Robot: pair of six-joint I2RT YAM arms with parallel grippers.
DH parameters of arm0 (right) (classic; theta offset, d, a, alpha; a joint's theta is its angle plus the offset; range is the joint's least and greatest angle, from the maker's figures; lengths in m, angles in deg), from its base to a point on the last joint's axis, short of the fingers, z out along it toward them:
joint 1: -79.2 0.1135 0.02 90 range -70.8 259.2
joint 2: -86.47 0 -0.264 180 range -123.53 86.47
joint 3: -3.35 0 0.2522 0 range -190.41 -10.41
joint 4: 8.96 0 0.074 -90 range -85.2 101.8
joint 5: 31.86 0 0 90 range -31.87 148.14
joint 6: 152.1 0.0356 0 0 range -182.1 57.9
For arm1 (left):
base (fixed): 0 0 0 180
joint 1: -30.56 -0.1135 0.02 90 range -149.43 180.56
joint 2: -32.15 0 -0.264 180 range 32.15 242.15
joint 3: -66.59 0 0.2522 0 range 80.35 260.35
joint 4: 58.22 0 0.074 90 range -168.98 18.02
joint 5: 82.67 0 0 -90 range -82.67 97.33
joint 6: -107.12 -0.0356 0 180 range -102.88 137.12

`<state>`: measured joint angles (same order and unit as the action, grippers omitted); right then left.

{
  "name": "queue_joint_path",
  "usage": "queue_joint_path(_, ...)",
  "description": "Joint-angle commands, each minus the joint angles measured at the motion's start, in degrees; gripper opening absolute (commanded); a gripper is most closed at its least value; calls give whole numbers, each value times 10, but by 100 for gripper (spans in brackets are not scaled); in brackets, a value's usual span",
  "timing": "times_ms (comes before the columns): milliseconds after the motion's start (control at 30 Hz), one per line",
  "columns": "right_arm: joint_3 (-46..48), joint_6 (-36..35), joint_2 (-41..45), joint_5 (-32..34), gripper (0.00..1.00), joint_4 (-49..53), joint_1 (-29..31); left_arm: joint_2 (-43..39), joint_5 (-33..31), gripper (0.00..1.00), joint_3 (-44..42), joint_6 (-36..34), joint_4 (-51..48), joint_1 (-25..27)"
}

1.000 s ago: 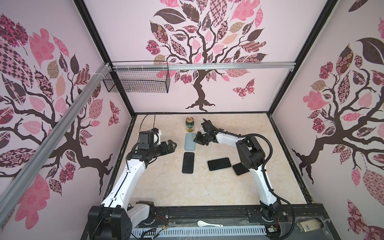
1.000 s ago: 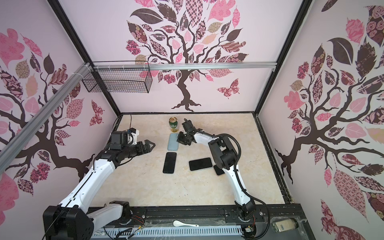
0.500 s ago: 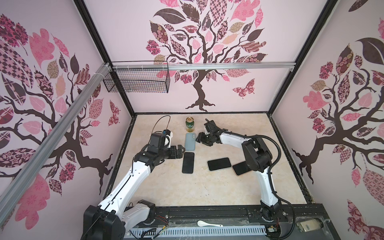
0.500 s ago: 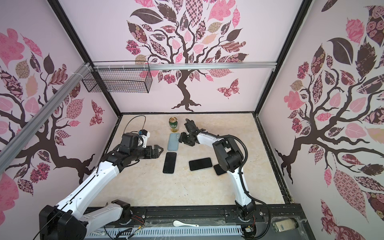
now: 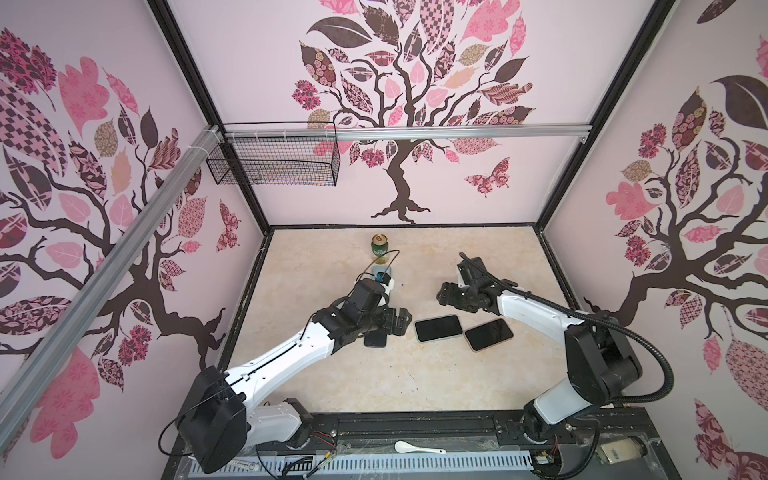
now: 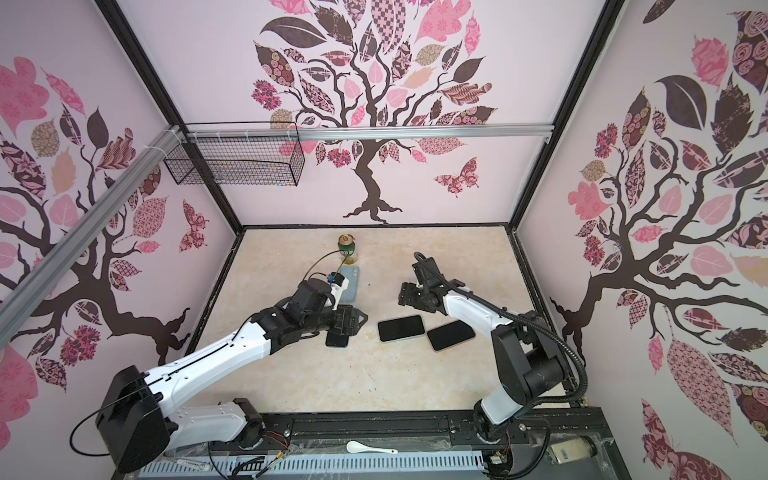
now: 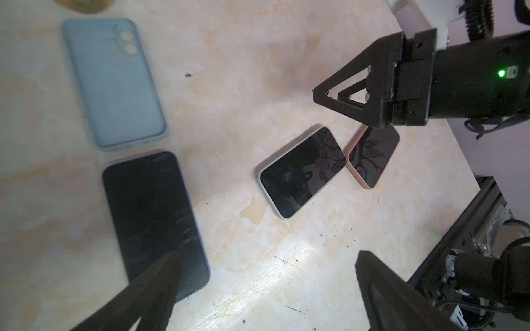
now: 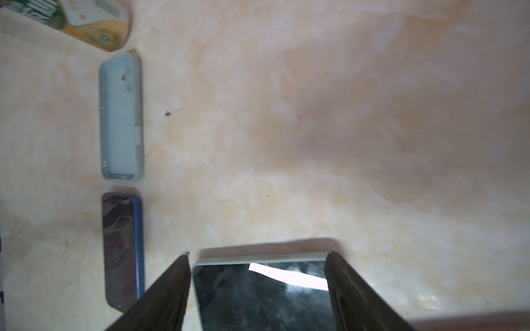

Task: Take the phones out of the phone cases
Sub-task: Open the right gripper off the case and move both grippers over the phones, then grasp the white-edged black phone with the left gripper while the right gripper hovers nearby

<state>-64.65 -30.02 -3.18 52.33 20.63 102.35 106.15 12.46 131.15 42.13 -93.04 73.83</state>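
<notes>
An empty light-blue phone case (image 5: 385, 275) (image 7: 114, 83) (image 8: 122, 120) lies flat near the can. Just in front of it lies a bare dark phone (image 7: 155, 220) (image 8: 122, 249) with a blue rim; in both top views my left gripper (image 5: 395, 325) (image 6: 353, 322) covers most of this phone (image 5: 376, 340) (image 6: 337, 340). My left gripper (image 7: 266, 255) is open and holds nothing. A phone in a white case (image 5: 438, 328) (image 6: 401, 328) (image 7: 302, 172) and one in a pink case (image 5: 488, 335) (image 6: 451, 336) (image 7: 372, 156) lie to the right. My right gripper (image 5: 446, 293) (image 6: 406, 296) (image 8: 258, 254) hangs open above the white-cased phone (image 8: 258, 292).
A green and gold can (image 5: 379, 249) (image 6: 347, 249) stands behind the light-blue case. A wire basket (image 5: 274, 166) hangs on the back left wall. A white spoon (image 5: 417, 448) lies on the front rail. The beige tabletop (image 5: 415, 382) is walled on three sides.
My right gripper opened, left the light-blue case and drew back to the right over the white-cased phone. My left arm swung in from the left over the dark phone.
</notes>
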Motion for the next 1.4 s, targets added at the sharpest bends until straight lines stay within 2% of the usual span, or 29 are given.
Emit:
queue_joint_path(0, 25, -25, 20, -9, 77, 34, -26, 30, 4, 98, -16, 26, 59, 14)
queue_joint_path(300, 4, -69, -34, -59, 76, 52, -49, 84, 25, 98, -7, 43, 92, 14)
queue_joint_path(633, -5, -76, -74, -77, 76, 57, -49, 78, 15, 98, -15, 47, 77, 7)
queue_joint_path(1000, 4, -77, -89, -156, 73, 51, -49, 61, 33, 98, -43, 49, 72, -30)
queue_joint_path(1367, -8, -29, -135, -284, 70, -22, -28, 74, 44, 93, -40, 5, 50, -27)
